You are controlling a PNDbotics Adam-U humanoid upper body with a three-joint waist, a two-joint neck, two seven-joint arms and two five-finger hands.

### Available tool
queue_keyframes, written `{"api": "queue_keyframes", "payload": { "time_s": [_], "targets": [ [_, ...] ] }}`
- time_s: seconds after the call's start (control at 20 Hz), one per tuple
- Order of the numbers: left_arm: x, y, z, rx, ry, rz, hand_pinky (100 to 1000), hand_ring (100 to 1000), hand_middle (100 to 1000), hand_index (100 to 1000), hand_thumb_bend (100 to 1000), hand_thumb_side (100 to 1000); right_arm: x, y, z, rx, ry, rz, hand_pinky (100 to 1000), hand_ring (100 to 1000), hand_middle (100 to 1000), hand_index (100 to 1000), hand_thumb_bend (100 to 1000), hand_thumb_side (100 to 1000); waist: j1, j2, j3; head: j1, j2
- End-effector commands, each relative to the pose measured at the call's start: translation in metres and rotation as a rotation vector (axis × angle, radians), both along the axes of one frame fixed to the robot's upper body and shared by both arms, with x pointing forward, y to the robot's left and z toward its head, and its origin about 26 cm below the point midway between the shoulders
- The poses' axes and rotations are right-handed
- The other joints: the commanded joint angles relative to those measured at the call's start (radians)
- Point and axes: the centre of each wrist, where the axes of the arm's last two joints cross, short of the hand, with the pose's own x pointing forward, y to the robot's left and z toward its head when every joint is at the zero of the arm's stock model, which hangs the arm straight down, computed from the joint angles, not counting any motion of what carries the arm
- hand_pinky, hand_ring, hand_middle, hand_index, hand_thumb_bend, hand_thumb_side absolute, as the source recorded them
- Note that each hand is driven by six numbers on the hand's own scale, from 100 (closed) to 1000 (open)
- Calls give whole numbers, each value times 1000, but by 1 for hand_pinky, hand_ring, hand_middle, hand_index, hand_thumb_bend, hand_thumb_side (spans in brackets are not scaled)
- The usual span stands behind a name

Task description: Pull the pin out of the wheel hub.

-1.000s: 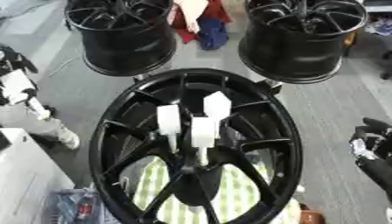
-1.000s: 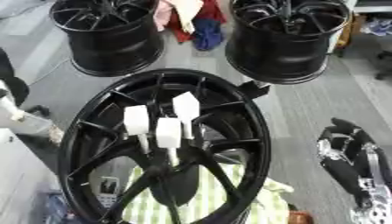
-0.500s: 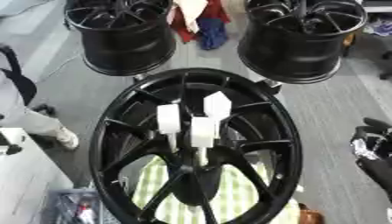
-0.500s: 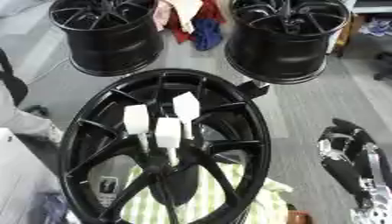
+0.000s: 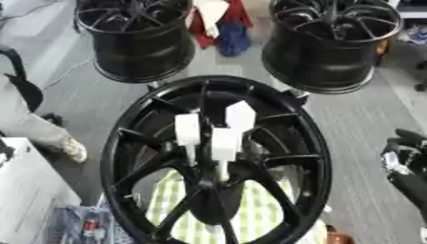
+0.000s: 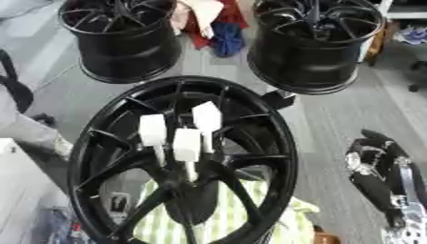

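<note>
I found three white pins (image 5: 212, 138) upright in the hub (image 5: 215, 190), centre scene. I judged them light, rigid; best taken by the flat heads. My right hand (image 6: 371, 164) hung well right, fingers relaxed, empty.

Only the left edge is changing. A person's grey leg (image 5: 25, 126) is standing there, and the black-and-white shape that was showing above it a second ago is no longer appearing in either view. In its place a black curved band (image 5: 23, 83) is now showing, arching over the leg. The pale shoe (image 5: 73, 148) is shifting only slightly, if at all; what the band is cannot be told.
</note>
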Motion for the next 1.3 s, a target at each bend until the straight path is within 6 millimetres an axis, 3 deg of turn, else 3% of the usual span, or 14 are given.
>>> {"api": "queue_keyframes", "payload": {
  "time_s": [0.05, 0.45, 0.55, 0.85, 1.3],
  "targets": [
    [3, -19, 13, -75, -157, 4, 602, 603, 642, 771, 251, 342, 1, -1, 6, 1, -24, -3, 693, 588, 649, 790, 100, 246, -1, -4, 3, -1, 5],
    [13, -107, 14, -398, -366, -16, 602, 604, 640, 769, 240, 338, 2, -1, 7, 3, -27, -2, 693, 588, 649, 790, 100, 244, -6, 1, 11, -4, 5],
    [14, -122, 16, -464, -382, -30, 603, 604, 641, 770, 241, 341, 2, -1, 8, 2, -29, -1, 693, 588, 649, 791, 100, 244, -6, 4, 10, -6, 5],
    [16, -129, 18, -573, -376, -67, 603, 605, 642, 770, 243, 340, 3, 0, 9, 2, -32, 2, 693, 588, 650, 791, 100, 242, -8, 11, 14, -16, 5],
    [18, -132, 19, -582, -372, -91, 605, 606, 643, 772, 249, 342, 3, 0, 10, 0, -33, 9, 694, 589, 650, 791, 100, 242, -13, 12, 18, -22, 5]
  ]
}}
